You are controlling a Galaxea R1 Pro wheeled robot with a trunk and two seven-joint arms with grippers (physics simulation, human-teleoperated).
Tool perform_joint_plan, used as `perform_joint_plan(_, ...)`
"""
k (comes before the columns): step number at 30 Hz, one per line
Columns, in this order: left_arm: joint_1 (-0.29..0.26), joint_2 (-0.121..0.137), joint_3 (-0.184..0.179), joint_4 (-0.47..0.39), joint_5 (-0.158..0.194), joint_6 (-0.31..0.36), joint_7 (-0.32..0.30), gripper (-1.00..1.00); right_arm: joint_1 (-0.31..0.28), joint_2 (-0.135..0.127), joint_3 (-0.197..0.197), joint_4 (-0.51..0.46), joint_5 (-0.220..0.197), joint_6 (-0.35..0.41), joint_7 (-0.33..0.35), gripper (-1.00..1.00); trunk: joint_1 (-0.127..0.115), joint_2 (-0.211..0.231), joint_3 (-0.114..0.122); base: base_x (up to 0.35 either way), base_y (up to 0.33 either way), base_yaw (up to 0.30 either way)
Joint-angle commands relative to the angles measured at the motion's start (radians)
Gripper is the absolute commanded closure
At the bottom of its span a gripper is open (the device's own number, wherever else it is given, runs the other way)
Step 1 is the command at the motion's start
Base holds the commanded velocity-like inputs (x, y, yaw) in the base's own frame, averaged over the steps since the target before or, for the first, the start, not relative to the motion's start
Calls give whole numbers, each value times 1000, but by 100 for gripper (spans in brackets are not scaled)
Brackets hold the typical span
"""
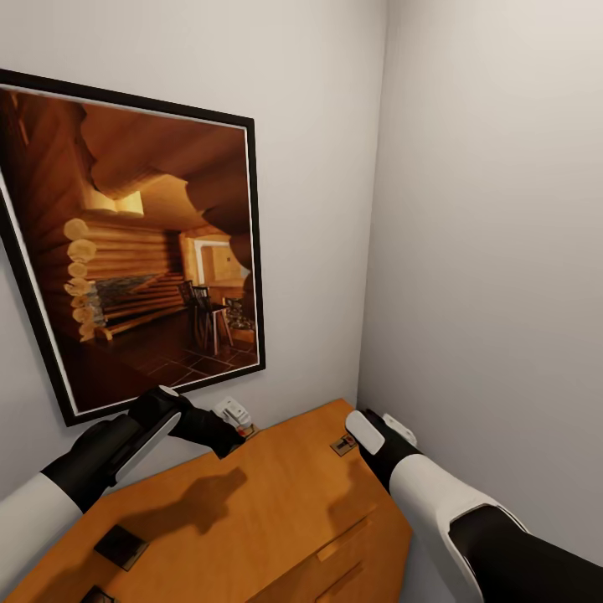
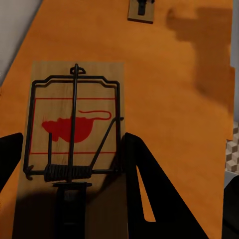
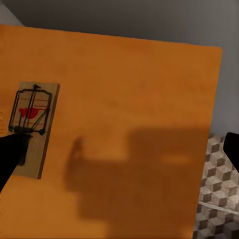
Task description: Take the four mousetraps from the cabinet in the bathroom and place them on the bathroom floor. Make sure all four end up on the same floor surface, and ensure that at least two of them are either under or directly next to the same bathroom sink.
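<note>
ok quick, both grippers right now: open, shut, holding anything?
Left gripper: open, fingers either side of a mousetrap on the cabinet.
Right gripper: open, holding nothing.

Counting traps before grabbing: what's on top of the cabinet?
Four mousetraps lie on the cabinet: one by the left pincer, one by the right arm, two nearer. Arms partly cover two.

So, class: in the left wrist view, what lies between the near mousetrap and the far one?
Only bare orange cabinet top separates the near mousetrap from the far mousetrap; nothing else sits there, as the left wrist view shows.
</note>
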Motion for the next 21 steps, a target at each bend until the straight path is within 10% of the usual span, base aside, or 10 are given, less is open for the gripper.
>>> perform_joint_plan(1,-1,1,-1,-1,0,3,0,100,-1,0,9,-1,2,11,-3,-100,0,-1,-1,0,0,0)
perform_joint_plan(21,-1,-4,23,2,1,-3,6,100,0,0,73,2,2,5,51,-100,0,-1,-1,0,0,0)
